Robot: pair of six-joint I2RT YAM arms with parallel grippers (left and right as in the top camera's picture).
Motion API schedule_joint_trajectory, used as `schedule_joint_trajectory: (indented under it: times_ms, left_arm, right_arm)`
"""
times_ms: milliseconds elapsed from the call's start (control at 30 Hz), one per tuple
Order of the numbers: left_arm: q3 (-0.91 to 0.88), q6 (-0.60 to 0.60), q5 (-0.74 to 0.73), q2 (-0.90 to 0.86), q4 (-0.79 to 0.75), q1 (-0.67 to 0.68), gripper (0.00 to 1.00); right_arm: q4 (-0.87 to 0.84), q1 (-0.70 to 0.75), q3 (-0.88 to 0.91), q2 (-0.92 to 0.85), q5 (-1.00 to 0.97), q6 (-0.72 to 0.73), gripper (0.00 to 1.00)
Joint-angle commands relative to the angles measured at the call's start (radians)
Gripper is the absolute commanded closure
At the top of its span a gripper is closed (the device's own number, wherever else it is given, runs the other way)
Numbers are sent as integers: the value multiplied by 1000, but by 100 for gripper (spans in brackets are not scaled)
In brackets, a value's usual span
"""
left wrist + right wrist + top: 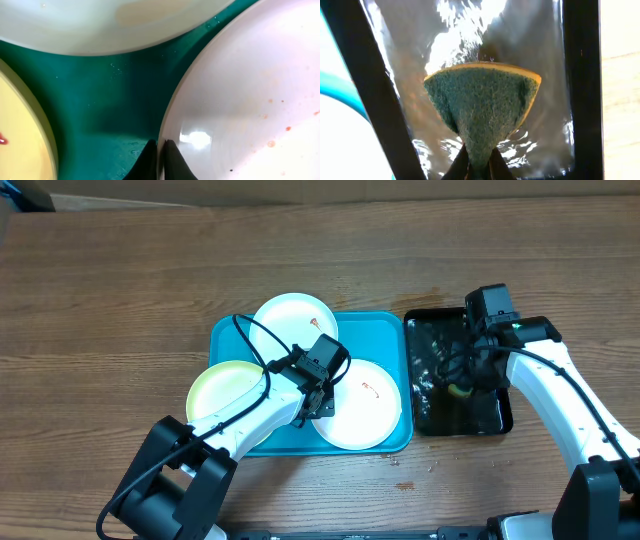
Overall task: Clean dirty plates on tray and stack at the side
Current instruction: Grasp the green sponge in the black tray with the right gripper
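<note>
White plate [240, 90] rim within left gripper [161, 152]

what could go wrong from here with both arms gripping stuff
1. The left pincer pinches only the thin rim of the white plate; lifted, it may slip out.
2. That plate lies close to the yellow plate on the blue tray; dragging could knock it.
3. The right pincer holds the sponge by its narrow end over the wet black tray; it might drip when carried.
</note>
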State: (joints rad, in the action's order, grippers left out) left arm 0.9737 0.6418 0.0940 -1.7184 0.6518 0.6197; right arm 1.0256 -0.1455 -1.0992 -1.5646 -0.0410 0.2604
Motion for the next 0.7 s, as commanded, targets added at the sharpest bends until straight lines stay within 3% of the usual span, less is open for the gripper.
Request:
schedule_joint_trajectory:
  times_ms: [0,667]
  left_arm:
    - [-5,2,17,-11,2,-4,96]
    - [-5,2,10,-11,1,-4,96]
  right_arm:
    - [9,1,-30,5,-10,-6,96]
    - [129,-5,-67,8,43,4,96]
